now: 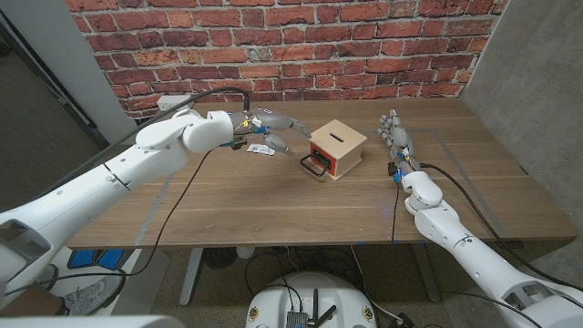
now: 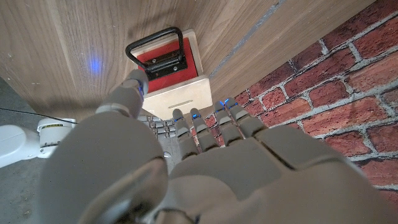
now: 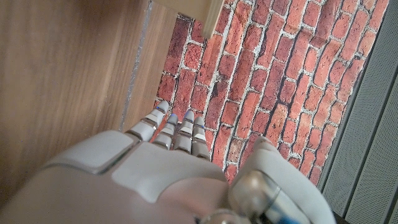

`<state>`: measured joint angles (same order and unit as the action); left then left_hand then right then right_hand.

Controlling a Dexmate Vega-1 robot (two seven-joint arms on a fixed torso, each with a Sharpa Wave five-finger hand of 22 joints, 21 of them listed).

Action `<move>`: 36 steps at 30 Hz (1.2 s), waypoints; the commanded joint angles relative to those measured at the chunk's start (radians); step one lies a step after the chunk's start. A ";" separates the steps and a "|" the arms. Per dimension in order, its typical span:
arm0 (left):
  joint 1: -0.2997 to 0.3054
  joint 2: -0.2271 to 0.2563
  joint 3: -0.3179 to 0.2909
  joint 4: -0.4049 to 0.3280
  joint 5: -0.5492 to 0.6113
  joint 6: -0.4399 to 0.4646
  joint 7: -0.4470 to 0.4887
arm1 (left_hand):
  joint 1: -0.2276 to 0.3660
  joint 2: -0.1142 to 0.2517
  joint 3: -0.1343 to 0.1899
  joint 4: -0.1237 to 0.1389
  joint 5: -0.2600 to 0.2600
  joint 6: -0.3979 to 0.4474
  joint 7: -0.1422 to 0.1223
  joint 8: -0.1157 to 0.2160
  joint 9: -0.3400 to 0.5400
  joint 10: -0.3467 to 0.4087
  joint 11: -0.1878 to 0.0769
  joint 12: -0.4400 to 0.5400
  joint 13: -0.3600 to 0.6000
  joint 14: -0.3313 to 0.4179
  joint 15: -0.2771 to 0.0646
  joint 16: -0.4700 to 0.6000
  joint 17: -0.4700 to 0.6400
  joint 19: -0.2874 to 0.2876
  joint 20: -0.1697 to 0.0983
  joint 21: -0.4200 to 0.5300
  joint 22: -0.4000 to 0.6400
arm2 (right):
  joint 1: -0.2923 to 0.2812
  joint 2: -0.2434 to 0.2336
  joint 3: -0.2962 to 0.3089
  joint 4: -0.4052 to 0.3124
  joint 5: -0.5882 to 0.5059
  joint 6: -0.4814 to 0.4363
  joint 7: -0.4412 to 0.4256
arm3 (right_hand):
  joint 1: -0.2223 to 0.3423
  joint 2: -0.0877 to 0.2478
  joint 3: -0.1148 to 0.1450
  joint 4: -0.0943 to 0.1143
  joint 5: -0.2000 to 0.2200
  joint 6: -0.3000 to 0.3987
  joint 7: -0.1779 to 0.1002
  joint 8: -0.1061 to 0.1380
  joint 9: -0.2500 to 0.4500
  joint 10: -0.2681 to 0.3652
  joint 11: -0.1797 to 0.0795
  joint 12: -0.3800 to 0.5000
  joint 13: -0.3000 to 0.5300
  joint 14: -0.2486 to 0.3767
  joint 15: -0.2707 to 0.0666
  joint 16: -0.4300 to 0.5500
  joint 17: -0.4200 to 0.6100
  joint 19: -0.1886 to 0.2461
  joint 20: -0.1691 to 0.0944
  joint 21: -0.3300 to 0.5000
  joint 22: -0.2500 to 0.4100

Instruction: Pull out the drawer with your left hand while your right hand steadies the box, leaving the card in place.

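Likely light and prone to sliding, the wooden box [image 1: 338, 148] wants bracing while the left hand [image 1: 266, 135], fingers apart and empty, hooks the drawer's black handle [image 1: 314, 166]; the right hand [image 1: 396, 135] stands apart, fingers straight together

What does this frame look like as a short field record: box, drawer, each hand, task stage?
box: small wooden box with a top slot, mid-table
drawer: red front with black handle, looks closed
left hand: left hand in the air beside the box, fingers spread, holding nothing
right hand: right hand apart from the box, not touching it
task stage: pull not yet begun
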<state>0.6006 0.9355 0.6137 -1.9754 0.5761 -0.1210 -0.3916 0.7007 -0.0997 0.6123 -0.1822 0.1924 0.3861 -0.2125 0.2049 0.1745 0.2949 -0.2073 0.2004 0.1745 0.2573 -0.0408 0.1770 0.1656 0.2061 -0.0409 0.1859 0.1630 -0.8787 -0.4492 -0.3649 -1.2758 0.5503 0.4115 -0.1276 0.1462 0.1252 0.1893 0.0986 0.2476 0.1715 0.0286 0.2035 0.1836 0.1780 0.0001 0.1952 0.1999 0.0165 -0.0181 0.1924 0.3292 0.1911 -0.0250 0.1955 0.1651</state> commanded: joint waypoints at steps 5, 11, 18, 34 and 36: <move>0.013 -0.021 0.036 0.010 0.222 -0.059 0.057 | 0.032 -0.008 -0.032 0.003 0.003 0.032 0.020 0.000 0.005 0.034 0.002 0.002 0.002 0.028 -0.173 0.003 0.001 0.025 -0.147 0.004 0.003 | -0.002 0.010 0.003 0.012 -0.001 0.010 -0.016 | 0.004 0.014 0.012 0.001 0.001 0.010 -0.002 0.001 0.003 0.000 -0.002 -0.001 -0.001 -0.002 -0.004 0.004 -0.001 0.007 0.003 -0.005 0.003; 0.041 -0.024 0.034 0.024 0.291 -0.088 0.147 | 0.056 -0.011 -0.045 0.001 0.004 0.050 0.025 0.002 0.004 0.067 0.001 0.006 0.002 0.060 -0.174 0.007 0.002 0.030 -0.148 0.003 0.004 | -0.016 0.003 0.007 -0.004 -0.002 0.009 -0.024 | 0.004 0.014 0.014 0.001 0.001 0.012 -0.001 0.001 0.003 -0.001 -0.004 -0.002 -0.002 -0.003 -0.004 0.004 -0.003 0.007 0.003 -0.006 0.003; 0.060 -0.028 0.043 0.026 0.345 -0.104 0.166 | 0.071 -0.021 -0.070 0.004 0.002 0.071 0.018 0.002 0.004 0.098 -0.001 0.005 0.001 0.095 -0.175 0.007 0.002 0.040 -0.128 0.004 0.004 | -0.036 -0.007 0.013 -0.033 -0.002 0.001 -0.036 | 0.003 0.014 0.015 0.001 0.000 0.013 -0.001 0.001 0.003 0.000 -0.002 -0.001 -0.002 -0.003 -0.004 0.004 -0.005 0.006 0.004 -0.006 0.003; 0.099 -0.046 0.064 0.056 0.429 -0.108 0.255 | 0.090 -0.008 -0.100 0.009 0.003 0.122 0.022 0.002 0.004 0.142 -0.002 0.000 0.001 0.140 -0.179 0.006 0.003 0.039 -0.132 0.002 0.005 | -0.057 -0.044 0.014 -0.081 -0.003 -0.019 -0.013 | -0.012 0.015 0.017 0.010 -0.002 -0.006 -0.007 -0.009 0.002 -0.006 0.000 -0.003 -0.004 -0.006 -0.010 0.008 -0.009 0.005 -0.001 -0.007 0.003; 0.096 -0.047 0.069 0.060 0.438 -0.113 0.259 | 0.093 -0.004 -0.104 0.010 0.004 0.122 0.021 -0.002 0.004 0.144 -0.002 -0.002 0.001 0.144 -0.179 0.005 0.002 0.036 -0.134 0.001 0.005 | -0.059 -0.057 0.012 -0.091 -0.012 -0.026 -0.011 | -0.012 0.014 0.017 0.010 -0.002 -0.007 -0.007 -0.010 0.002 -0.006 -0.001 -0.003 -0.004 -0.005 -0.009 0.008 -0.010 0.005 -0.002 -0.007 0.003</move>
<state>0.6892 0.8984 0.6632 -1.9351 0.9597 -0.2171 -0.1644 0.7821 -0.1050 0.5128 -0.1714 0.1924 0.5019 -0.1892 0.2050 0.1743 0.4308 -0.2107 0.2004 0.1721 0.3879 -0.0428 0.1812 0.1654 0.2418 -0.0410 0.1859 0.1655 -0.9232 -0.4682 -0.3515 -1.3260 0.5520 0.4089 -0.1523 0.1404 0.1310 0.2016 0.1028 0.2476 0.1711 0.0217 0.1992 0.1835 0.1781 0.0000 0.1952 0.1954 0.0130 -0.0216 0.1966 0.3200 0.1911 -0.0250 0.1878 0.1651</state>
